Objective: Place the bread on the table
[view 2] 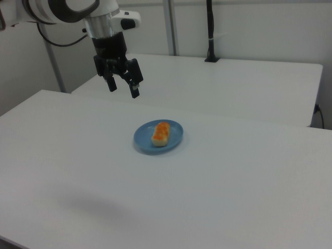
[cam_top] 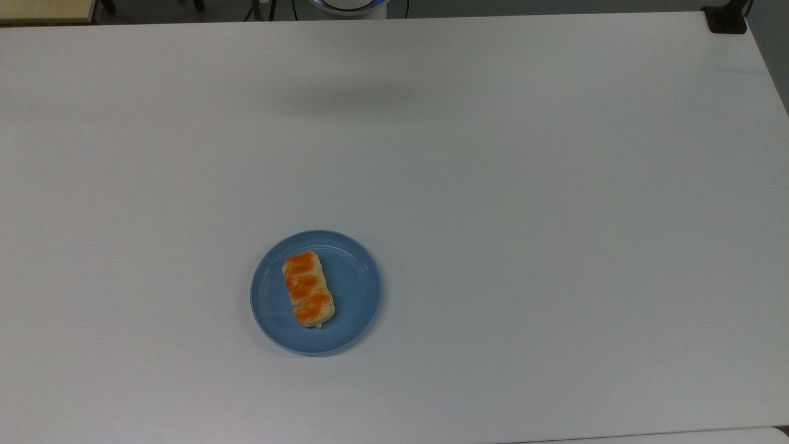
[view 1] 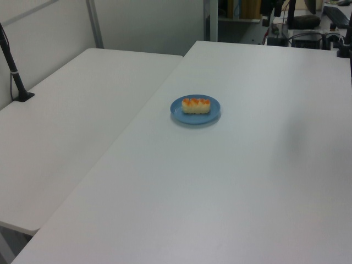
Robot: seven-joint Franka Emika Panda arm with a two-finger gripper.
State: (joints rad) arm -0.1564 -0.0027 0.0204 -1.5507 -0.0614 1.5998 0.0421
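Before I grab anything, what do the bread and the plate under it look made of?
The bread: soft baked dough by its look, matte pale-tan crust with three glossy orange glazed patches. The plate: probably plastic, though glazed ceramic is possible; uniform blue, smooth, with a slight sheen.

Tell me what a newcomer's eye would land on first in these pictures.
First comes the bread, a pale bun with three orange glazed patches, lying on a round blue plate left of centre in the top view. Around it spreads the bare white table. In the right view, the black gripper hangs open in the air above the table, up and to the right view's left of the plate, holding nothing.
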